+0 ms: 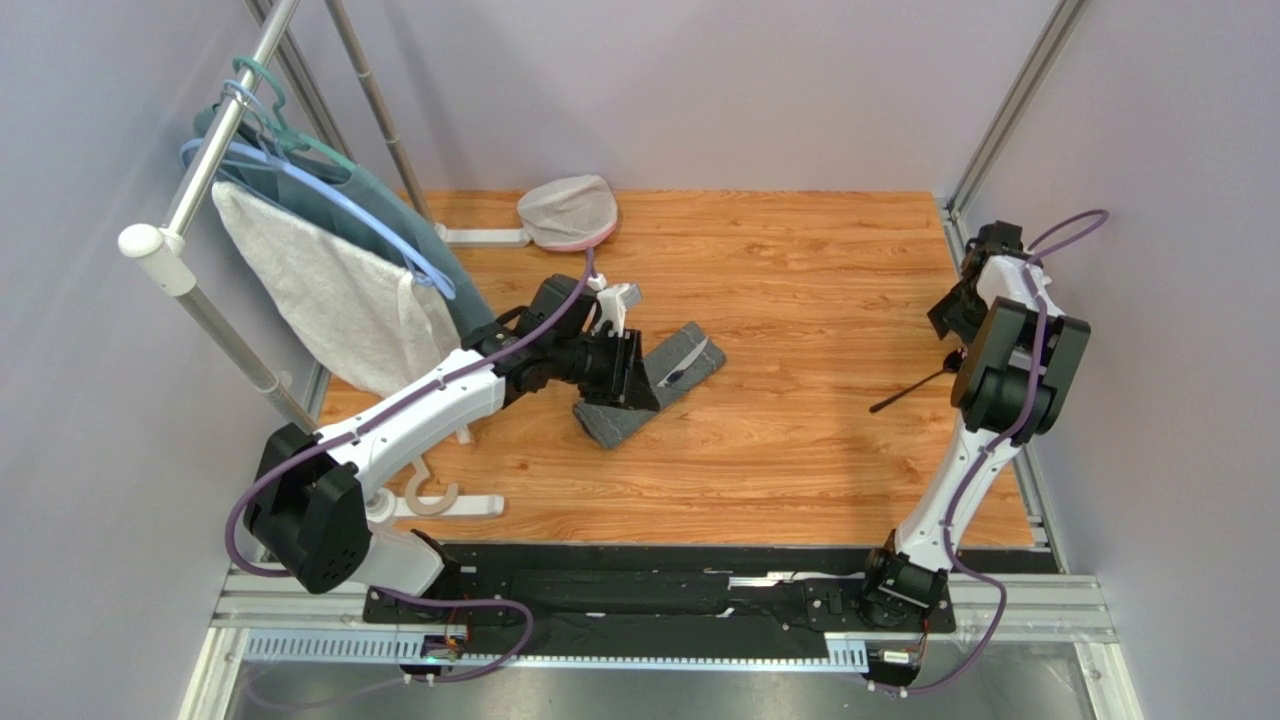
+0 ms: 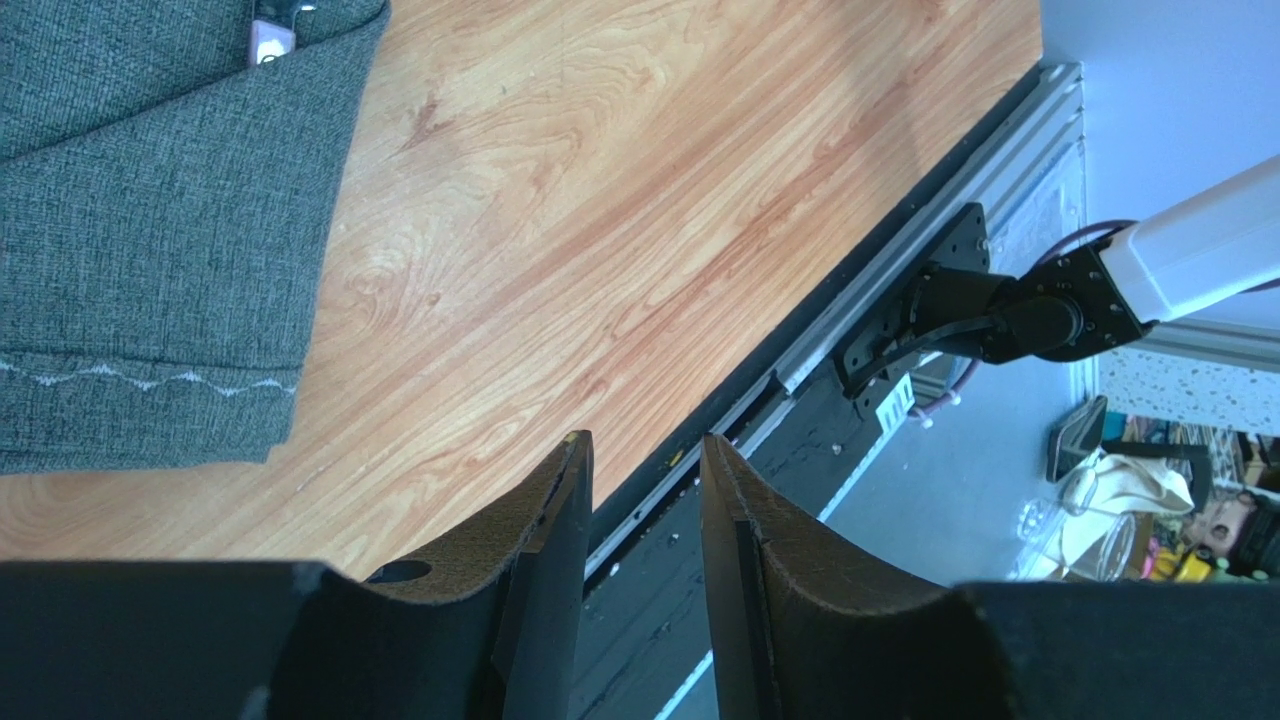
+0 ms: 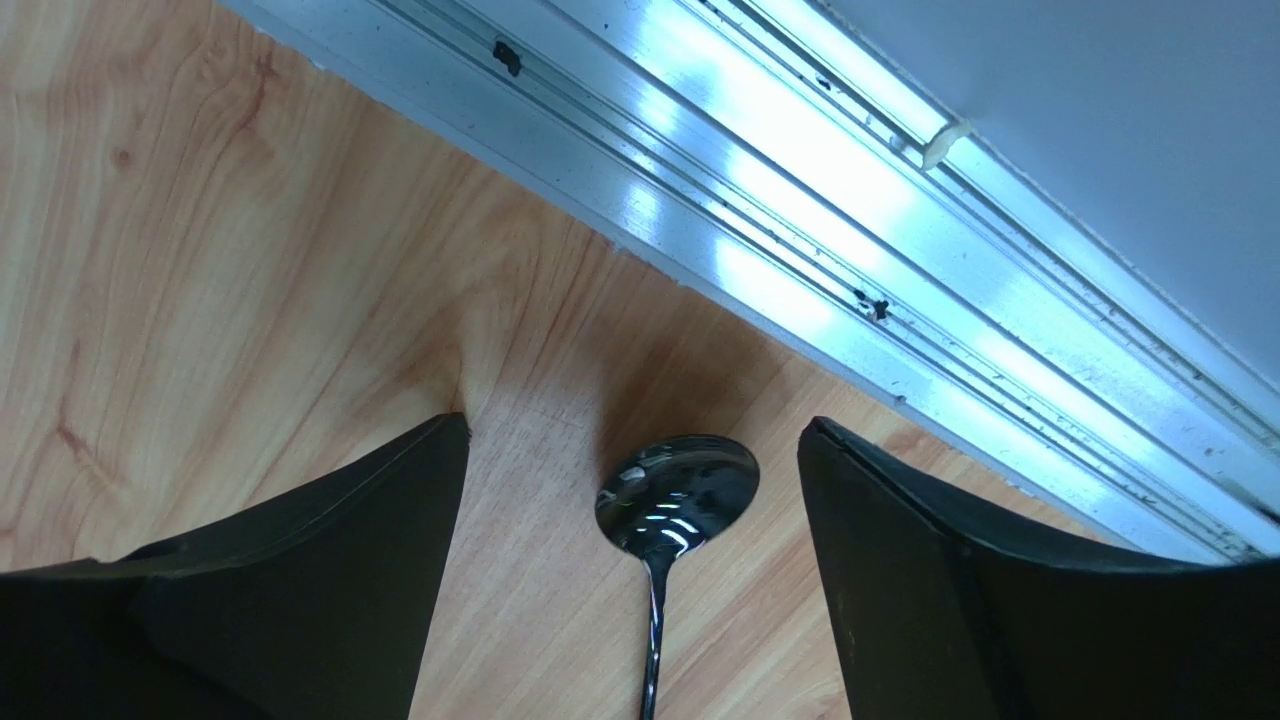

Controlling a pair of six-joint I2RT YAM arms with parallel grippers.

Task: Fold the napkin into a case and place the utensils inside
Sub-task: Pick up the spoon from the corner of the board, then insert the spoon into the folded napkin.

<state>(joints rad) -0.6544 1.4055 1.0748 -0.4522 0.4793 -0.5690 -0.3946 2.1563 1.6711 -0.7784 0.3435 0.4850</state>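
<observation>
The dark grey napkin [image 1: 669, 383] lies folded into a narrow case mid-table, and a silver utensil [image 1: 687, 357] lies in it. My left gripper [image 1: 639, 387] hovers at the case's left side. In the left wrist view the napkin [image 2: 150, 225] fills the upper left and the left gripper [image 2: 643, 440] is open and empty, pointing at the table's near edge. A black spoon [image 1: 912, 390] lies near the right edge. My right gripper [image 1: 957, 333] is above its bowl. In the right wrist view the spoon [image 3: 676, 495] sits between the wide-open fingers of the right gripper [image 3: 631, 425], untouched.
A clothes rack at the back left carries a white towel [image 1: 323, 293], a teal garment [image 1: 383, 210] and hangers. A round grey pad [image 1: 568, 210] lies at the table's far edge. An aluminium rail [image 3: 842, 195] runs along the table edge just beyond the spoon.
</observation>
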